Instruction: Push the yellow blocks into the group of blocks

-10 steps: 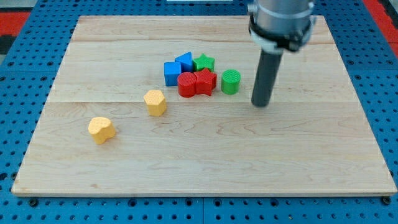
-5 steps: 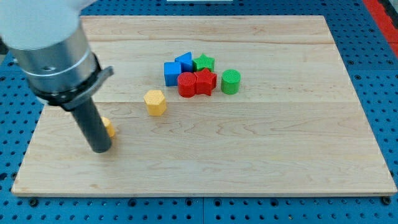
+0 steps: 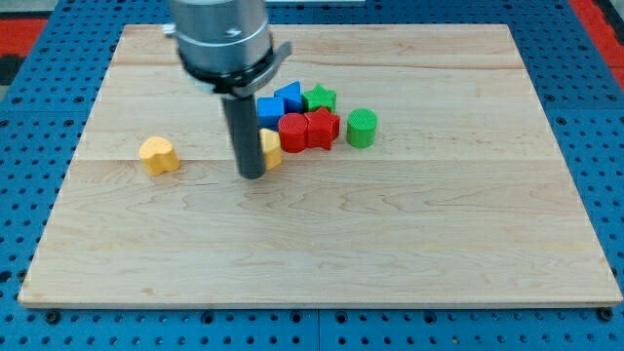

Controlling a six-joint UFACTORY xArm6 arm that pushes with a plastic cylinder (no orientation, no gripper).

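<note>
My tip [image 3: 253,173] rests on the board just left of a yellow hexagonal block [image 3: 271,147], which the rod partly hides. That block touches the red round block [image 3: 292,133] at the group's lower left. The group also holds a red star-like block [image 3: 323,128], two blue blocks [image 3: 270,108] [image 3: 290,96], a green star block [image 3: 319,98] and a green cylinder [image 3: 362,128]. A second yellow block, heart-shaped [image 3: 158,154], lies alone at the view's left, well apart from my tip.
The wooden board [image 3: 390,253] lies on a blue pegboard surface [image 3: 19,195]. The arm's grey body [image 3: 219,39] hangs over the board's upper middle.
My tip swept from the lower left to the middle. The yellow hexagonal block moved right, against the group. The yellow heart block shifted up and a little left.
</note>
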